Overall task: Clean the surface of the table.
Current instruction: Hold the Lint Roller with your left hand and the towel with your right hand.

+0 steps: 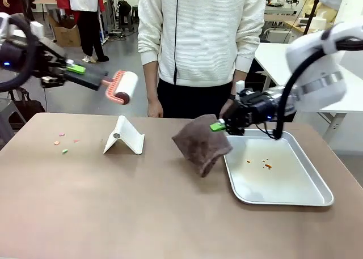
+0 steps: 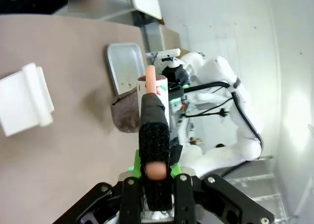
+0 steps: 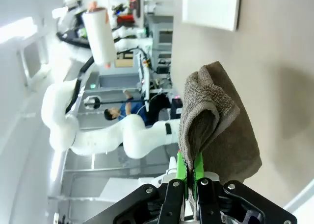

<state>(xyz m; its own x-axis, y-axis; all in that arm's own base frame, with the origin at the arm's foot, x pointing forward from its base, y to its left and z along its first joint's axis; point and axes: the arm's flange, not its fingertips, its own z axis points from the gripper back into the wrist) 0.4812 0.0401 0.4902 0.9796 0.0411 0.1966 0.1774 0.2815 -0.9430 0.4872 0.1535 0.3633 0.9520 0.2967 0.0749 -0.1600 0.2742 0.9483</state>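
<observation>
Brown-taupe table fills the front view, with a person in a white sweater standing at its far edge. Left tool is clenched on the black handle of a lint roller, held in the air above the table's far left side. Small coloured bits lie on the table's left part, and a white stand sits right of them. Right tool is clamped on the top of a brown cloth, which hangs down just beside the left rim of a metal tray; cannot tell if its bottom touches the table. Tray floor has a few reddish spots.

Left wrist view: the tool's fingers grip the roller's black foam handle from both sides, and the roll points away over the table. White stand, hanging cloth and tray are beyond it, with the right arm behind.

Right wrist view: green pads pinch a fold of the cloth, which hangs over the table. Roller and left arm show farther off.
</observation>
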